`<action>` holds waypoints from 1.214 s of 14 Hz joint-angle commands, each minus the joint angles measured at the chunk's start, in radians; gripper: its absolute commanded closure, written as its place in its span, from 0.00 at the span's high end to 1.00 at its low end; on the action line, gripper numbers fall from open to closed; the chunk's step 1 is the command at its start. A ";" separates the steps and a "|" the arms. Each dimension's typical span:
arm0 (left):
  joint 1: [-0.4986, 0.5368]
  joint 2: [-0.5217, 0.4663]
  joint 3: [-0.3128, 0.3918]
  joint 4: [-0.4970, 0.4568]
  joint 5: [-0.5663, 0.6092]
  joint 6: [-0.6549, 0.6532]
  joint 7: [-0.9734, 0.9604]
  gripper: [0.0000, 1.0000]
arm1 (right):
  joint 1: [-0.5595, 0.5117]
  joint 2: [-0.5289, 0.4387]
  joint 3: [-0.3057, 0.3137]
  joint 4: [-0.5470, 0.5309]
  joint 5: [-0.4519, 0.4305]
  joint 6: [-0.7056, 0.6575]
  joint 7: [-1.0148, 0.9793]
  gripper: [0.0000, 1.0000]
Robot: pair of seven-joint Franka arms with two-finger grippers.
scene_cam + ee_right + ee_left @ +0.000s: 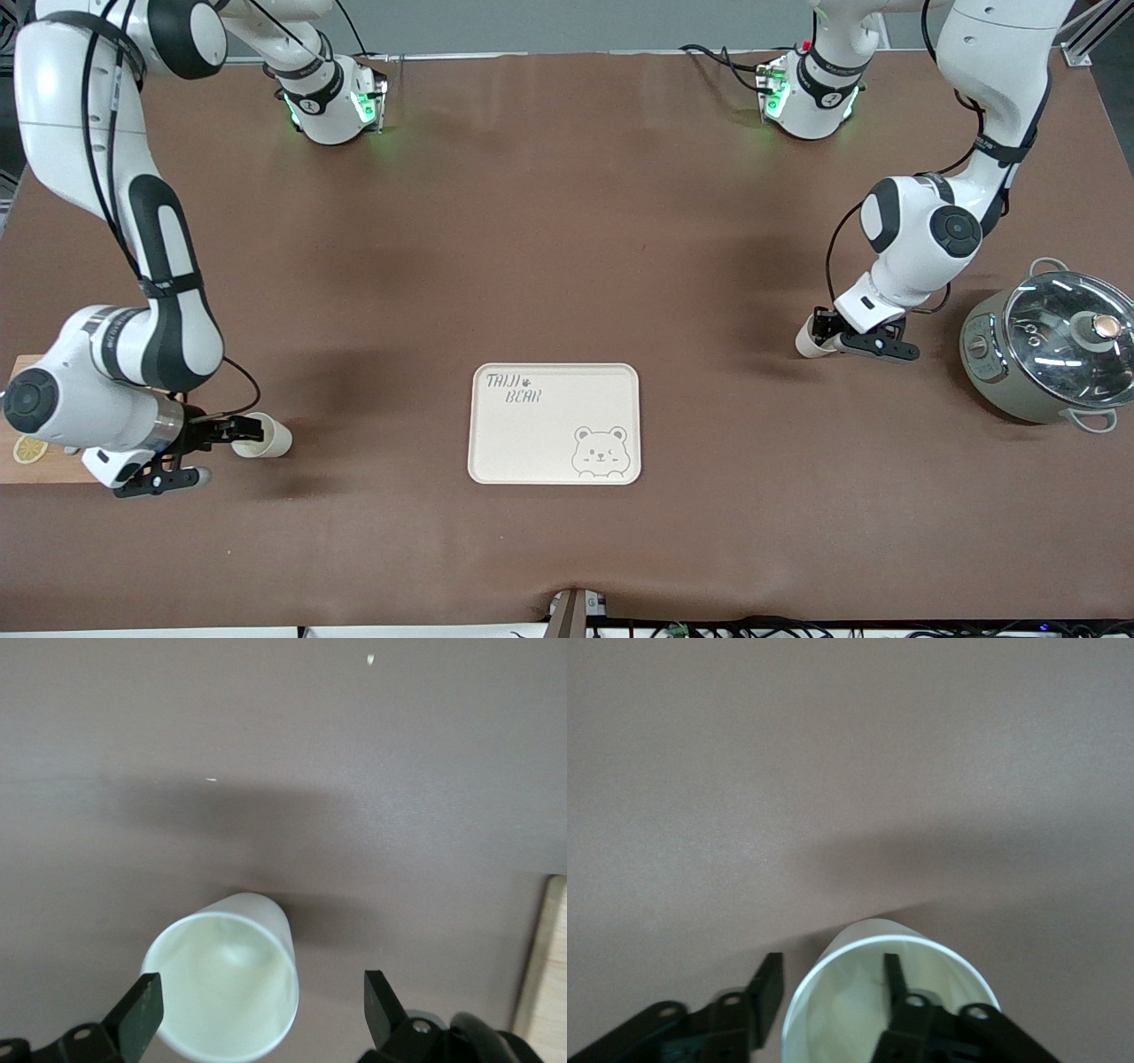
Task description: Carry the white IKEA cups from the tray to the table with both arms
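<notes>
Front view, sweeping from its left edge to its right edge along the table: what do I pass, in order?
Wooden board → right gripper → cup → tray → second cup → left gripper → cooker pot.

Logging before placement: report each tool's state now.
Left tool: half open, at a white cup.
Right tool: open above the other white cup.
</notes>
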 commanded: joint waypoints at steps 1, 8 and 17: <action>0.005 -0.020 -0.009 0.004 -0.029 -0.001 0.014 1.00 | -0.008 -0.116 0.009 -0.025 -0.017 -0.090 0.011 1.00; 0.008 -0.183 -0.009 0.177 -0.029 -0.485 -0.037 1.00 | -0.026 -0.321 0.006 -0.028 -0.017 -0.332 0.070 1.00; -0.055 -0.091 -0.009 0.654 -0.013 -0.823 -0.275 1.00 | -0.025 -0.511 0.006 -0.029 -0.068 -0.568 0.184 1.00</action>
